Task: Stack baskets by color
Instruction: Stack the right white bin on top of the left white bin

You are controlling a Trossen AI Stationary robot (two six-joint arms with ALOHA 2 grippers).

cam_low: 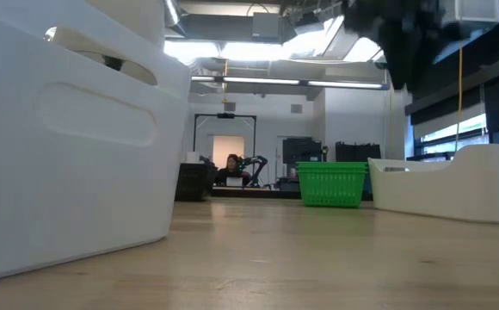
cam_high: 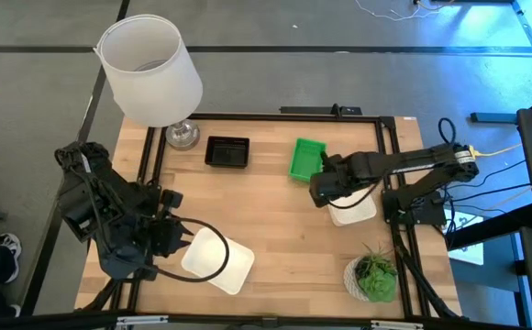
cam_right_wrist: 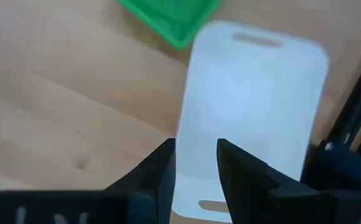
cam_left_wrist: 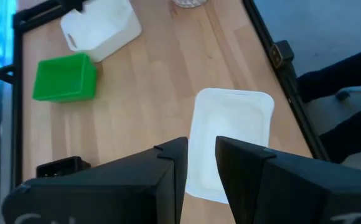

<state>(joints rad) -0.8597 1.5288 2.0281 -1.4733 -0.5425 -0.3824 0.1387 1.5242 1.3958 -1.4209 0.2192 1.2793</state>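
1. White basket, left (cam_high: 218,259): lies near the table's (cam_high: 275,229) front-left corner in the high view. Long axis runs diagonally, from the left gripper toward the front edge. Rounded corners, plain white, open side up. In the left wrist view this same basket (cam_left_wrist: 230,140) shows a smooth inner floor.
2. Left gripper (cam_high: 176,236): sits at the rear-left end of that basket. In the wrist view the two dark fingers (cam_left_wrist: 168,171) stand a narrow gap apart, above the basket's near rim. They do not touch the rim; nothing sits between them.
3. White basket, right (cam_high: 353,211): near the table's right rail, partly covered by the right arm. In the right wrist view (cam_right_wrist: 255,106) its long axis runs straight away from the fingers, with slot handles at both short ends.
4. Right gripper (cam_high: 326,191): above the left end of that basket. Fingers parted by a small gap, clasping nothing visible.
5. Green basket (cam_high: 306,158): rear centre-right, just beside the right gripper, long axis roughly front to back, slightly tilted. The low view (cam_low: 332,184) shows slatted sides.
6. Black basket (cam_high: 227,152): rear centre, long axis left to right, well apart from the green one.
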